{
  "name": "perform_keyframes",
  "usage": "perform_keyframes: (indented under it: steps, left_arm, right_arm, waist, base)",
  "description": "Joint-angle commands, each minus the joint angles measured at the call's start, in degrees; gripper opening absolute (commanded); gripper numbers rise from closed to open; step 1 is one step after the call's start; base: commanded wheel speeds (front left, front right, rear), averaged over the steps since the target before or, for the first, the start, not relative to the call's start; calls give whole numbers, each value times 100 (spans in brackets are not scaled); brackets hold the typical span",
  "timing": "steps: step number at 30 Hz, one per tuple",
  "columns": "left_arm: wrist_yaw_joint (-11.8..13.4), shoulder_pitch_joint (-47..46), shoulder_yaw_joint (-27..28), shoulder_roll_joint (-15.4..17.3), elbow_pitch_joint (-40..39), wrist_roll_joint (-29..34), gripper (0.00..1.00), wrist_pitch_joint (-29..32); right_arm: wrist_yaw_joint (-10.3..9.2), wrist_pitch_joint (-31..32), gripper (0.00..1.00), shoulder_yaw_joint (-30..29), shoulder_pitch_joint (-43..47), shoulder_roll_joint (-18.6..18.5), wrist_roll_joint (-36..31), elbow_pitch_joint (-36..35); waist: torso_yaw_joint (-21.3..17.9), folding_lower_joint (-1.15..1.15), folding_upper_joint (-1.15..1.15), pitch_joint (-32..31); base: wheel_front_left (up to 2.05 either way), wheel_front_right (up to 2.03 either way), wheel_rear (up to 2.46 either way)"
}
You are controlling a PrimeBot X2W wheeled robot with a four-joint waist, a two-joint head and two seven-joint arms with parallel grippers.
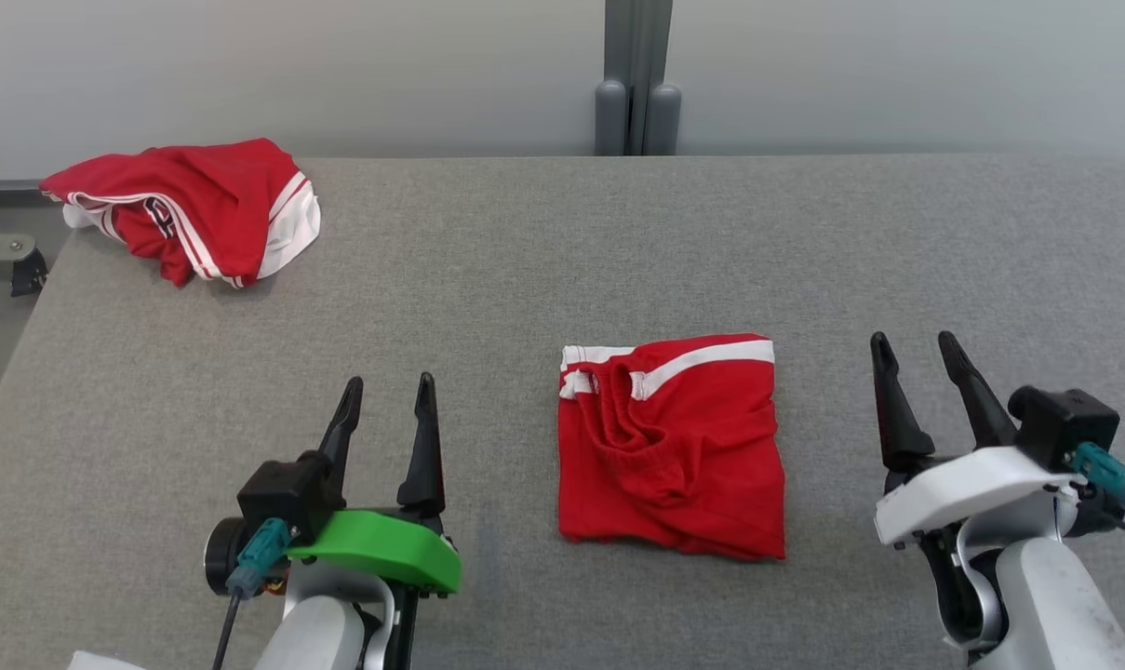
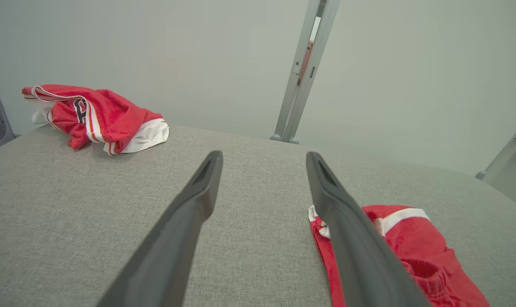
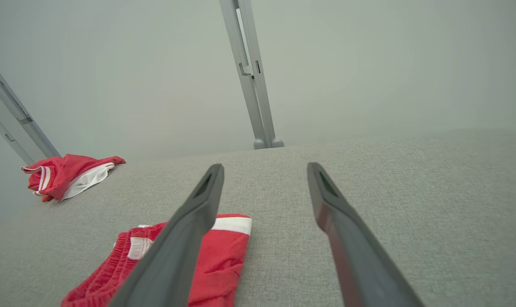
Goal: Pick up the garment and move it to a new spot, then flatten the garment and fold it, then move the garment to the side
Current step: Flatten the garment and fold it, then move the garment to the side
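Observation:
A red garment (image 1: 674,447) with white trim lies folded into a rough square on the grey table (image 1: 525,261), near its front middle. The left wrist view shows it (image 2: 424,251) at the lower right, and it (image 3: 223,256) sits at the lower left of the right wrist view. My left gripper (image 1: 390,381) stands open to its left, a little apart from the cloth, with nothing between the fingers (image 2: 262,155). On the other side of the garment my right gripper (image 1: 915,340) is open and empty too (image 3: 264,166).
A second red and white garment (image 1: 190,209) lies crumpled at the table's far left corner (image 2: 100,117) (image 3: 65,175). A grey post (image 1: 636,84) rises behind the table's far edge against a pale wall. The table's left edge runs close to the crumpled garment.

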Motion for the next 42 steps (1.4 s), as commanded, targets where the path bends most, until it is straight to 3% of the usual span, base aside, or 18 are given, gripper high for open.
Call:
perform_keyframes:
  steps: [1, 12, 33, 39, 42]
  left_arm:
    - [-40, 157, 85, -10, -13, 80, 100, -1]
    - [-240, 748, 510, -131, 12, 322, 100, -1]
    - [-360, 741, 621, -192, 66, 541, 100, -1]
    - [-354, 706, 611, -196, 46, 572, 100, -1]
    - [-358, 664, 573, -196, 34, 552, 100, -1]
  right_arm:
    - [3, -116, 100, -57, 189, 55, -132, -78]
    - [3, -415, 100, -217, 910, 249, -295, -411]
    - [3, -383, 100, -135, 892, 248, -251, -156]
    - [3, 314, 100, -221, 557, 244, -72, -121]
    - [3, 981, 100, -114, 287, 28, 92, -108]
  waist:
    - [-56, 0, 0, -62]
    - [-124, 0, 0, -243]
    - [-29, 0, 0, -263]
    - [18, 0, 0, -192]
    - [72, 0, 0, -126]
  base:
    - [0, 0, 0]
    - [0, 0, 0]
    - [0, 0, 0]
    - [0, 0, 0]
    - [0, 0, 0]
